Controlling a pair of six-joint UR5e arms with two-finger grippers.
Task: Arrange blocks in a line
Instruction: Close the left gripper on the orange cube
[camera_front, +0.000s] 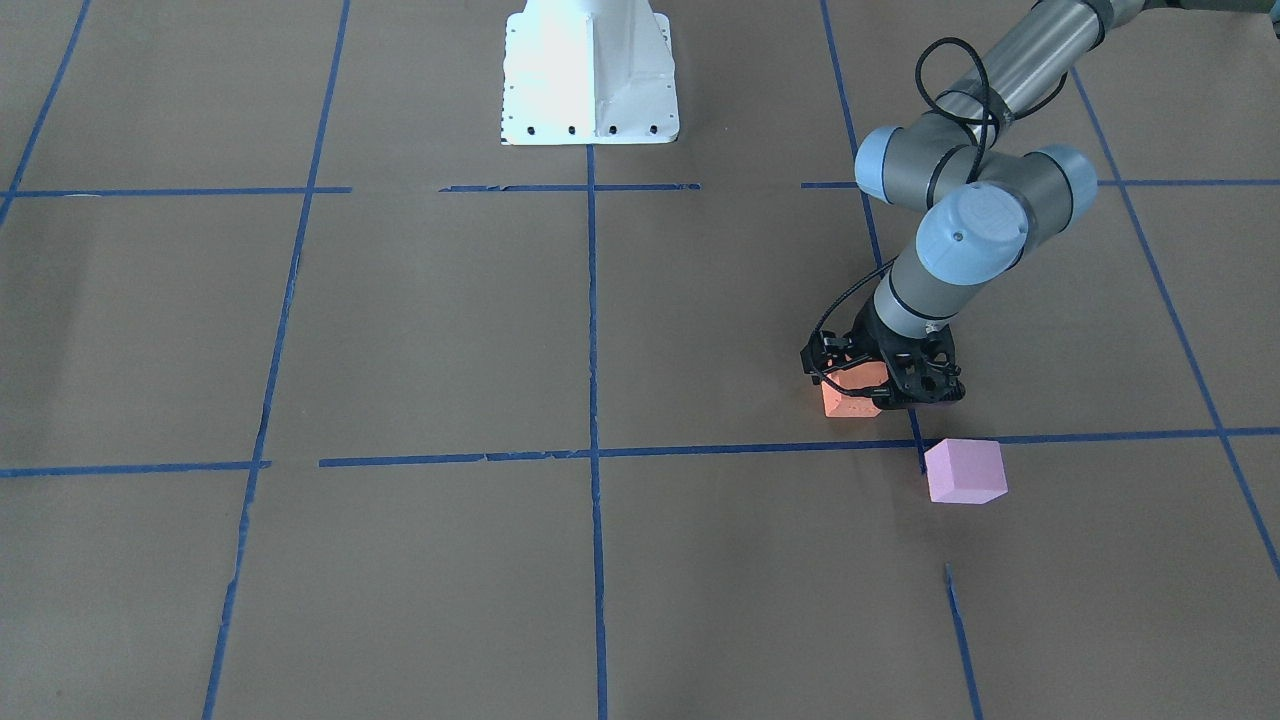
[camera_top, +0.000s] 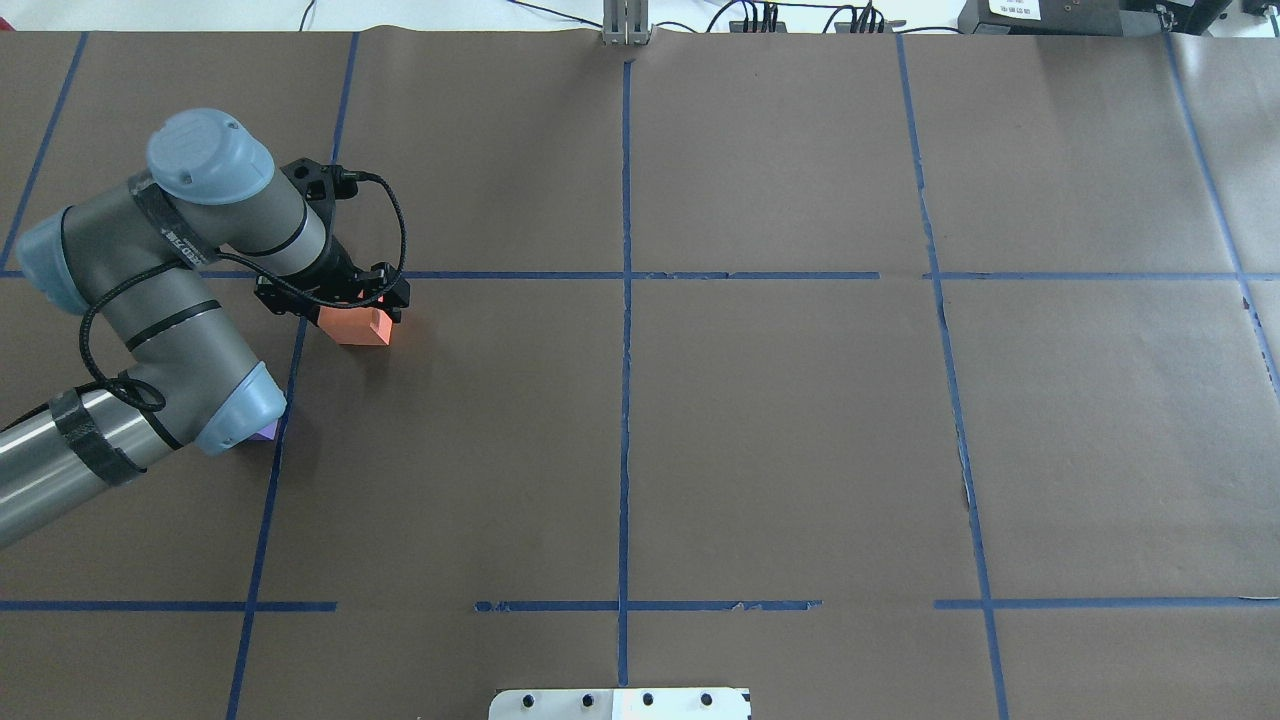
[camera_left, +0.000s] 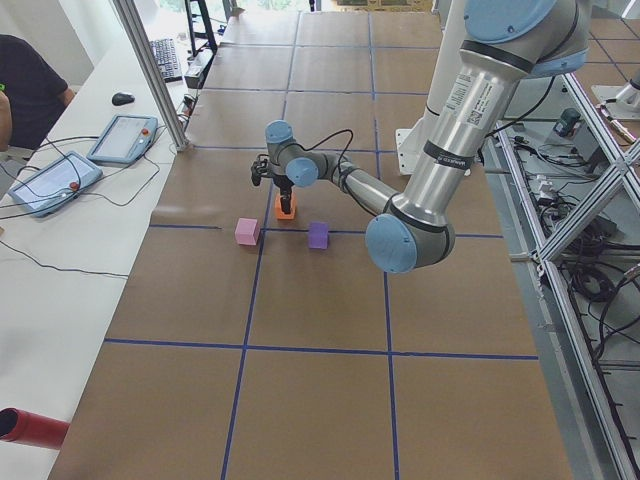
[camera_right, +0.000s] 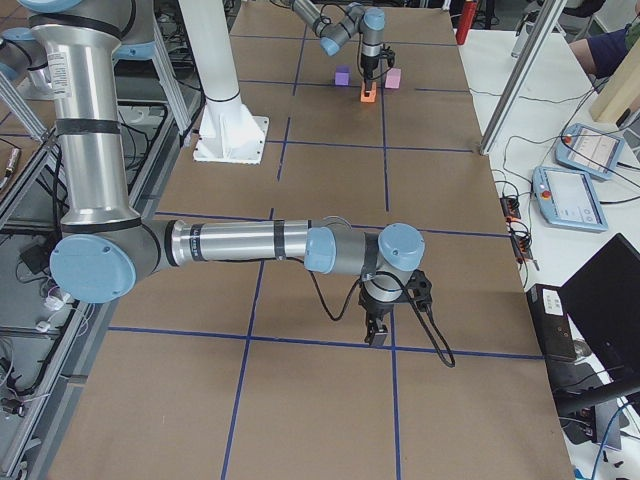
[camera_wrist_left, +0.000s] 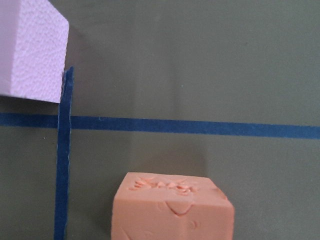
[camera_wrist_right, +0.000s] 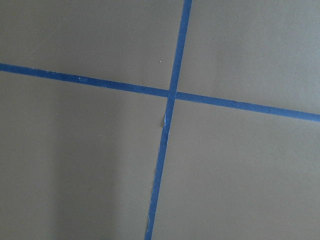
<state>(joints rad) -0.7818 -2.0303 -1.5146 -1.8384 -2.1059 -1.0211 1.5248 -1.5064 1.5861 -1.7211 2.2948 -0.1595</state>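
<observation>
My left gripper (camera_top: 350, 303) is down over the orange block (camera_top: 357, 327), its jaws on either side of it and wide open a little above the table. The orange block fills the bottom centre of the left wrist view (camera_wrist_left: 172, 207). The pale pink-lilac block (camera_front: 965, 470) sits on a blue tape crossing just past it, apart from it, and shows at the left wrist view's top left (camera_wrist_left: 30, 45). The violet-purple block (camera_left: 318, 235) lies beside them, mostly hidden under my left arm in the overhead view (camera_top: 266, 432). My right gripper (camera_right: 377, 338) hangs low over bare paper; it is wide open.
Brown paper with a grid of blue tape lines (camera_top: 625, 275) covers the table. The white robot base (camera_front: 590, 80) stands at the robot's edge. A side bench with tablets (camera_left: 60, 180) and a seated person (camera_left: 25, 85) lies beyond the far edge.
</observation>
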